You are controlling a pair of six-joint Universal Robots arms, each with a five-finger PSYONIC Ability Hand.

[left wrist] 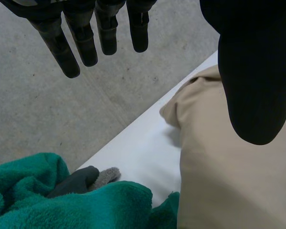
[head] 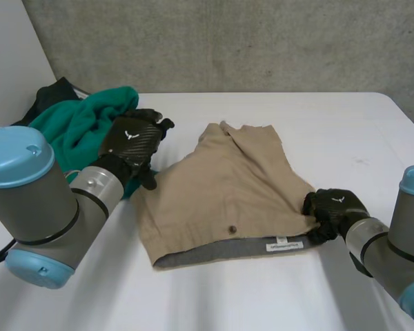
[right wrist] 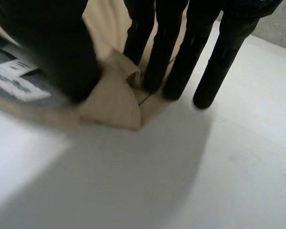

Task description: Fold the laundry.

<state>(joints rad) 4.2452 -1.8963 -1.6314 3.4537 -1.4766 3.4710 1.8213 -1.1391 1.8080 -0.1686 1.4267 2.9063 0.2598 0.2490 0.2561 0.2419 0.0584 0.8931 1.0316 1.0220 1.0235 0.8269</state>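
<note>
The tan folded garment (head: 228, 200) lies in the middle of the white surface (head: 345, 131). The right hand (head: 334, 207) pinches its lower right corner. The left hand (head: 131, 141) hangs wide open by its left edge, next to a fluffy green cloth (head: 83, 124) at the upper left

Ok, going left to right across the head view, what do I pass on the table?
First the green fleece → left hand, open above the pile's edge → tan shorts → right hand, pinching the shorts' corner.
</note>
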